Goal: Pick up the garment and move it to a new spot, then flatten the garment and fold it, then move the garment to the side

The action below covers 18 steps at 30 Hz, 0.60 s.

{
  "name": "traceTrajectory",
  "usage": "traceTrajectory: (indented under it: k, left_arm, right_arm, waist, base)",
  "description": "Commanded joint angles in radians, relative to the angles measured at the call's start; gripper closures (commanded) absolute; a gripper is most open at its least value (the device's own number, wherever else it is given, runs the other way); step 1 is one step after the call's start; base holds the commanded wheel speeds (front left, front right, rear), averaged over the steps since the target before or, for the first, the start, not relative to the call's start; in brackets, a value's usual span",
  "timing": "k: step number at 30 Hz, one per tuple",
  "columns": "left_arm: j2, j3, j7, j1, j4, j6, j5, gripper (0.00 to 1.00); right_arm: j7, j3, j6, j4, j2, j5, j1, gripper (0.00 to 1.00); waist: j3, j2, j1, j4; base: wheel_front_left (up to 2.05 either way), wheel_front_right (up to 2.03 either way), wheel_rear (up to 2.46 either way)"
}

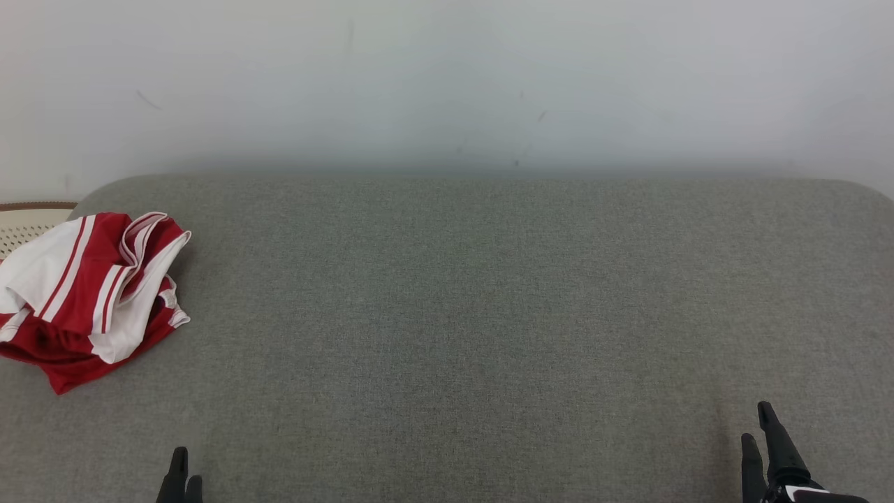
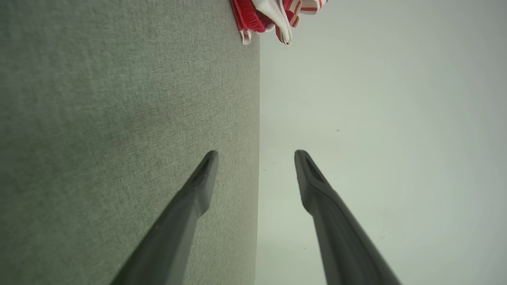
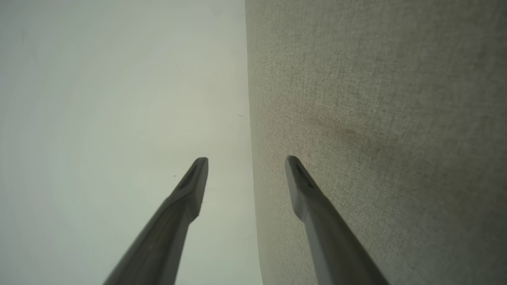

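1. Holding both pairs of fingers spread and empty, I have my left gripper (image 2: 255, 156) and right gripper (image 3: 246, 162) at the near side of the grey padded surface (image 1: 489, 314).
2. I see the garment (image 1: 91, 293), red with white stripes, crumpled near the surface's back left corner, well apart from both grippers.
3. Just behind it, I make out a pale woven object (image 1: 28, 223) with a brown rim, in front of the white wall (image 1: 447, 84).

The left gripper (image 2: 255, 152) gapes empty at the edge of the grey tabletop (image 2: 119, 99), wall (image 2: 376, 99) alongside, red-and-white garment (image 2: 273, 16) bunched well ahead
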Motion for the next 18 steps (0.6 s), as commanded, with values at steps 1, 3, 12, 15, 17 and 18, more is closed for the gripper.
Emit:
traceTrajectory:
  k: [1,3,12,15,17,18]
  left_arm:
    - [0.005,0.0,-0.003,-0.006,-0.021,0.002,0.009,0.0]
    - [0.005,-0.004,-0.013,-0.003,-0.032,0.009,0.034,0.0]
    - [0.006,-0.043,-0.06,0.008,-0.092,0.061,0.226,0.0]
    - [0.006,-0.051,-0.069,0.009,-0.1,0.07,0.269,0.0]
    - [0.006,-0.06,-0.082,0.011,-0.113,0.08,0.33,0.0]
    - [0.006,-0.063,-0.086,0.013,-0.116,0.083,0.352,0.0]
  right_arm:
    - [-0.006,0.005,0.0,-0.019,-0.004,-0.01,-0.006,0.0]
    - [-0.015,0.009,0.0,-0.026,-0.005,-0.034,-0.003,0.0]
    - [-0.058,0.028,0.0,-0.062,-0.005,-0.247,0.005,0.0]
    - [-0.066,0.032,0.0,-0.07,-0.005,-0.294,0.007,0.0]
    - [-0.078,0.04,0.0,-0.081,-0.005,-0.352,0.011,0.0]
    - [-0.082,0.043,0.0,-0.084,-0.005,-0.374,0.011,0.0]
  waist:
    - [0.0,0.0,0.0,0.0]
    - [0.0,0.0,0.0,0.0]
    - [0.001,0.0,0.0,-0.001]
    - [0.001,0.0,0.0,-0.001]
    - [0.0,0.0,0.0,-0.001]
    - [0.0,0.0,0.0,-0.001]
  base:
    - [0.0,0.0,0.0]
    - [0.0,0.0,0.0]
    - [0.0,0.0,0.0]
    - [0.0,0.0,0.0]
    - [0.0,0.0,0.0]
    - [0.0,0.0,0.0]
